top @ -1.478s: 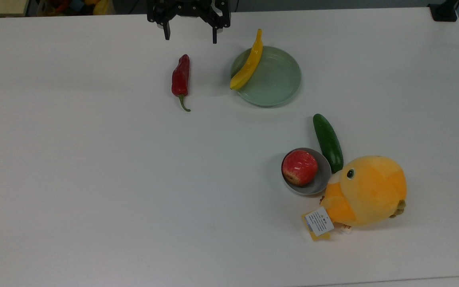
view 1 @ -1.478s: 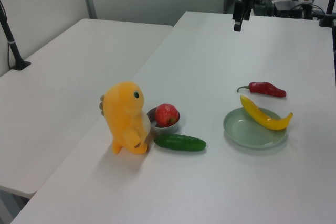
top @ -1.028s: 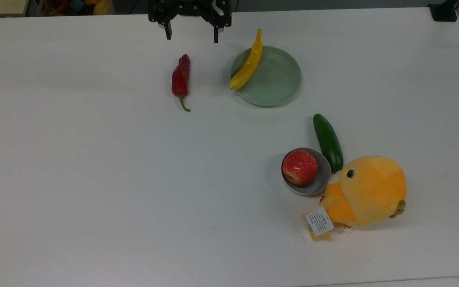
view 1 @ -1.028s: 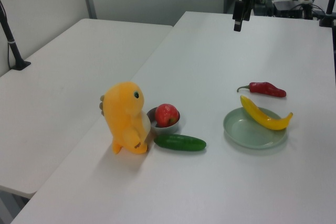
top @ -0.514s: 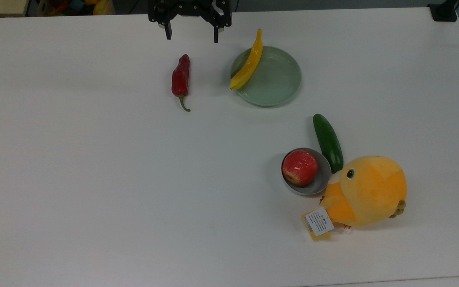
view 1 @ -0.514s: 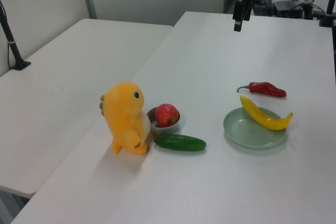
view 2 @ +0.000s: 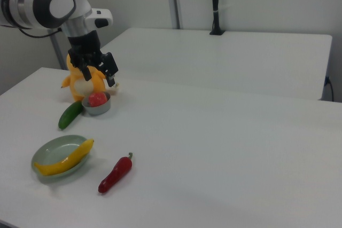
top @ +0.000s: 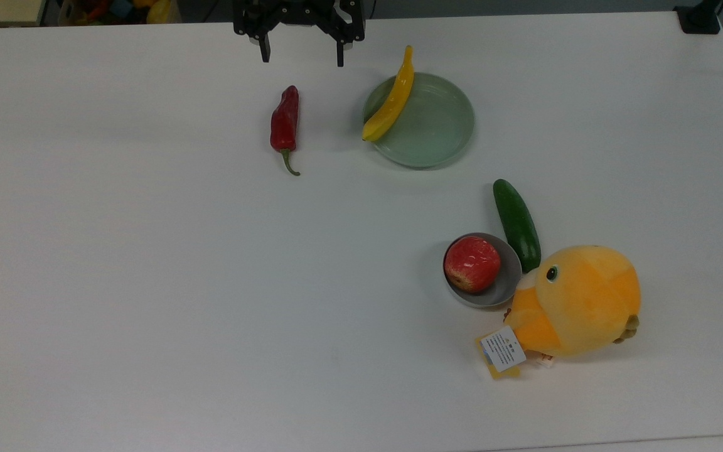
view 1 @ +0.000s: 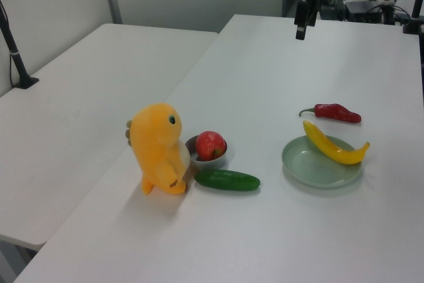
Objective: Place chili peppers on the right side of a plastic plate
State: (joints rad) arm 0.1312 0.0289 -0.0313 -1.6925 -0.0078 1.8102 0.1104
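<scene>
The chili peppers (top: 285,122) are one dark red, wrinkled chili with a green stem, lying on the white table to the left of the plastic plate (top: 440,129) in the top view. The mint-green plate carries a yellow banana (top: 391,97) across its left rim. My gripper (top: 302,58) hovers open and empty near the table's far edge, beyond the chili and apart from it. In the right view the chili (view 2: 115,174) lies right of the plate (view 2: 51,150), and the gripper (view 2: 99,77) hangs high above the table. The left view shows the chili (view 1: 335,112) just behind the plate (view 1: 311,167).
A green cucumber (top: 516,225), a grey bowl (top: 511,281) holding a red apple (top: 472,263), and a yellow plush toy (top: 578,301) cluster at the top view's lower right. Broad bare tabletop spreads left of and below the chili in the top view.
The gripper has stayed where it was. The chili, the plate and the other things have not moved.
</scene>
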